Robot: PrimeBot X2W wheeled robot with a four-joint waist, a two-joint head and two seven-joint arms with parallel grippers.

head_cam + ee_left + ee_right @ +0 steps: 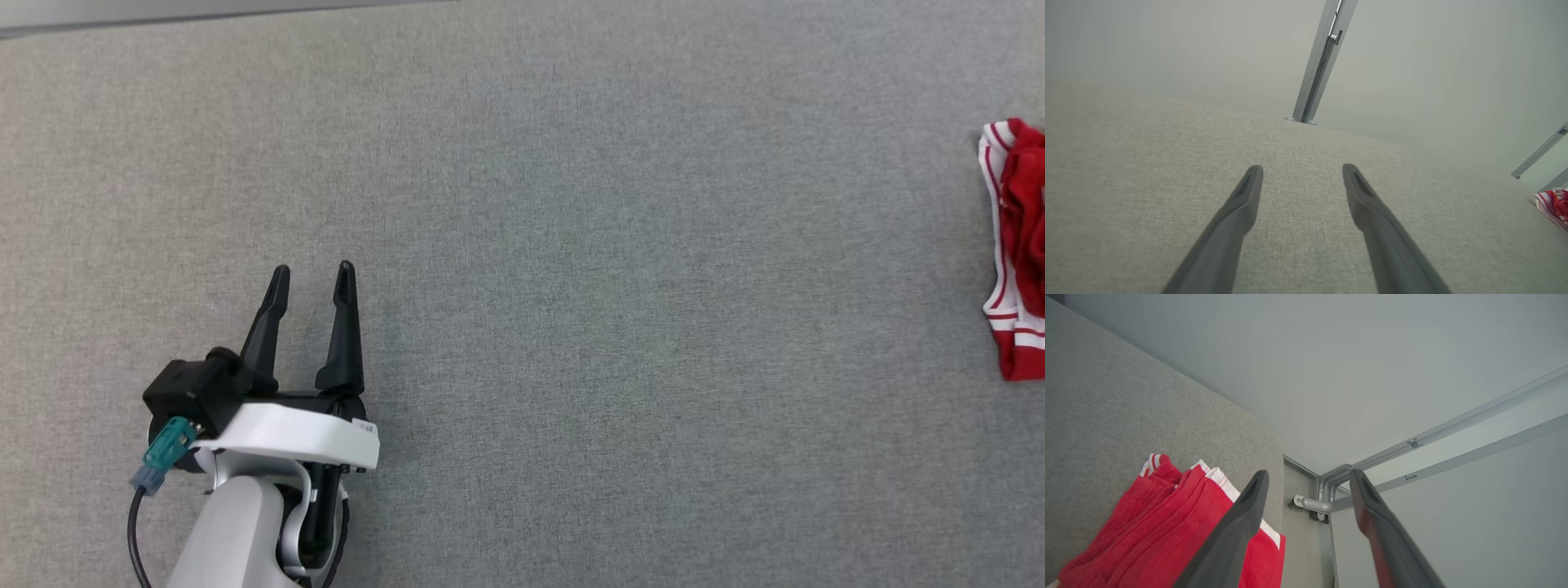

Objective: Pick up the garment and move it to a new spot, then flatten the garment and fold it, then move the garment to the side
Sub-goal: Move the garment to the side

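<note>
Garment (1024,212): red, with white bands and thin red-and-white striping along the hems; at the tabletop's right edge.
Tabletop (571,245): grey, fine woven fleck, uniform throughout.
Left gripper (313,269): black fingers, white wrist shell, pale grey forearm.
Connector (167,447): teal, blue-grey end, black cable.
Frame post (1318,69): silver-grey metal.
Wall (1167,41): plain pale grey.

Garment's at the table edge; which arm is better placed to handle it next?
Right. The right end effector hangs open beside the red garment, one finger overlapping it in the wrist view. The left end effector, also open, sits far across the grey table.
</note>
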